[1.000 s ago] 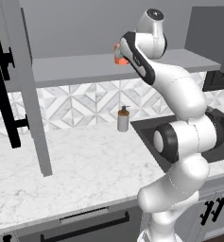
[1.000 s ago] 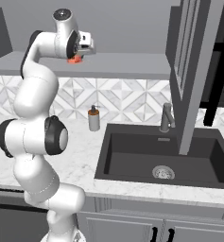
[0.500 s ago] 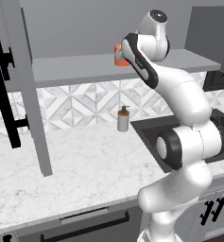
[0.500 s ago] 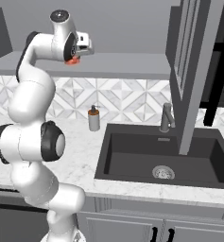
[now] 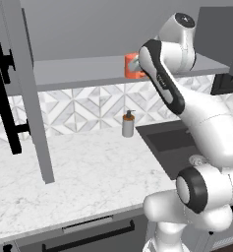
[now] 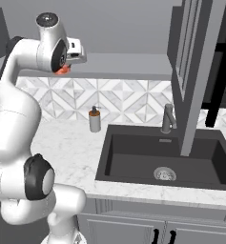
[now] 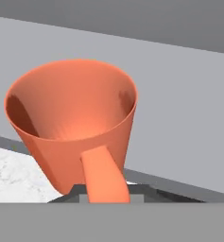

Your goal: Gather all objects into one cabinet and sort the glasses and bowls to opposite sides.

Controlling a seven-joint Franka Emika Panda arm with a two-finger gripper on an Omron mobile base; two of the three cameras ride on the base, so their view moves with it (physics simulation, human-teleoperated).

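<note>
Left base view: the orange mug (image 5: pixel 131 66) sits at the front edge of the cabinet shelf (image 5: pixel 78 69), against the gripper (image 5: pixel 140 68).

Right base view: the mug (image 6: pixel 63 70) hangs just under the hand.

Hand view: the jaws are closed on the mug's handle (image 7: pixel 104 175). Keep the mug upright and carry it well onto the shelf before letting go.

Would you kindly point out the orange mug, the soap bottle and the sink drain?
orange mug (image 7: pixel 71 118), hand view, inside wall.
soap bottle (image 5: pixel 128 126), left base view, body.
sink drain (image 6: pixel 164 174), right base view, centre.
</note>
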